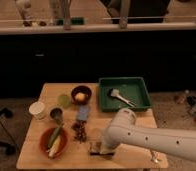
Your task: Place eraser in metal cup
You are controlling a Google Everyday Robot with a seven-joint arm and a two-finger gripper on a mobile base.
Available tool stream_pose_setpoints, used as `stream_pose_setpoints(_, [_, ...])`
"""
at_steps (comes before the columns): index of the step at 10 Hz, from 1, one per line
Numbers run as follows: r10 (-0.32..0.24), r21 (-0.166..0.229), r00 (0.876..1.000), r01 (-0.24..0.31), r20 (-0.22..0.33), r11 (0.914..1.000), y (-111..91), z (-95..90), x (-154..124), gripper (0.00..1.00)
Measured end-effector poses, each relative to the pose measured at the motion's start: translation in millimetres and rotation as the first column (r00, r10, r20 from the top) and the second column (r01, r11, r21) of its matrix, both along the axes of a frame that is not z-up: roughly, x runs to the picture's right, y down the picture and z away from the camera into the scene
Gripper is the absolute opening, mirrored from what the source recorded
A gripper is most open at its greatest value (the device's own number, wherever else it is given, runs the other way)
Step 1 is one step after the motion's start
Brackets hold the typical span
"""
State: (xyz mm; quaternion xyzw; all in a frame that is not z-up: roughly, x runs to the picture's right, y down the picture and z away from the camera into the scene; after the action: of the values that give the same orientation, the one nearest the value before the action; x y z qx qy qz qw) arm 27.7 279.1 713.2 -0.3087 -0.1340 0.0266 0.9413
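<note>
The one table [45, 96] carries three cups: one white paper cup [38, 110], one pale green cup [64, 100] and one metal cup [56, 114]. It also carries two bowls, one dark bowl [74, 94] with a single yellow item [80, 96] and one orange bowl [43, 140] with long green and pale pieces I cannot count. There is one green tray [138, 90] with one pale utensil [122, 97], one blue-grey flat rectangle [83, 112], one dark clustered heap [80, 131] and one eraser [94, 146], and one white arm [151, 140] whose one gripper [103, 149] hovers near the table's front edge, above the eraser.
</note>
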Motion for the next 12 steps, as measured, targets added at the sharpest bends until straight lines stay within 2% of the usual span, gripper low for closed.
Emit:
stream_pose_setpoints(1, [-0.001, 0.001, 1.0, 0.001, 0.002, 1.0, -2.4, -1.6, -1.7, 0.06])
stream_pose_setpoints(3, [-0.012, 0.002, 1.0, 0.012, -0.02, 0.9999, -0.7, 0.2, 0.5, 0.25])
stream_pose_setpoints(8, [-0.055, -0.048, 0.996, 0.052, -0.064, 0.9975, 15.3, 24.1, -3.2, 0.75])
stream_pose_setpoints(9, [-0.053, -0.048, 0.996, 0.05, -0.069, 0.9976, 15.9, 26.1, -3.2, 0.79])
stream_pose_setpoints(12, [-0.044, -0.045, 0.996, 0.04, -0.078, 0.9982, 16.2, 29.4, -3.7, 0.8])
